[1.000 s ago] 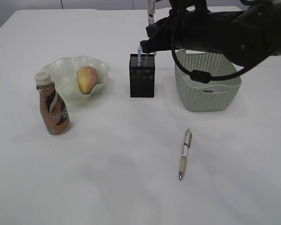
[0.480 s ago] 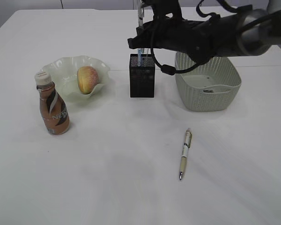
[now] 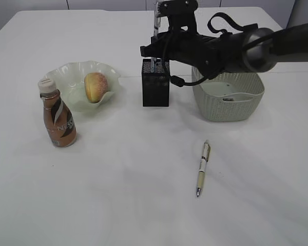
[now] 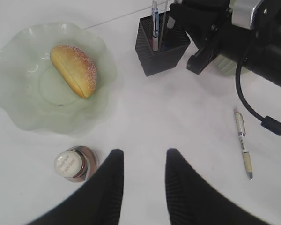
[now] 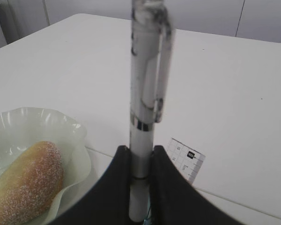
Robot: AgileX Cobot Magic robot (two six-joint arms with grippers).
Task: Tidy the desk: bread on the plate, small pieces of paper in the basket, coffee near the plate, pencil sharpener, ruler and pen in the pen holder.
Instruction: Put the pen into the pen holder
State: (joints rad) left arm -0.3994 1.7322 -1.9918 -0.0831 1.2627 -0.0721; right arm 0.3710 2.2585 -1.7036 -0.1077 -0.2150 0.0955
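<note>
A pen (image 5: 145, 108) is pinched upright in the right jaws (image 5: 139, 180), long axis vertical, directly over the holder (image 3: 155, 89) at upper centre. The left jaws (image 4: 143, 180) are spread, empty, well apart.

On my desk (image 3: 118, 205), the plate (image 3: 66, 74) sits at far left with the bread (image 3: 96, 86) in it; the coffee (image 3: 57, 120) stands just near of the plate's left edge. The pen holder (image 3: 155, 89) stands at centre, right of the plate, and the basket (image 3: 227, 97) lies to its right. My right gripper (image 5: 139, 183) is directly above the holder, a pen (image 5: 144, 93) upright between its fingers — another pen (image 3: 203, 168) lies on the desk nearer, below the basket. My left gripper (image 4: 144, 183) hangs high above the desk.
</note>
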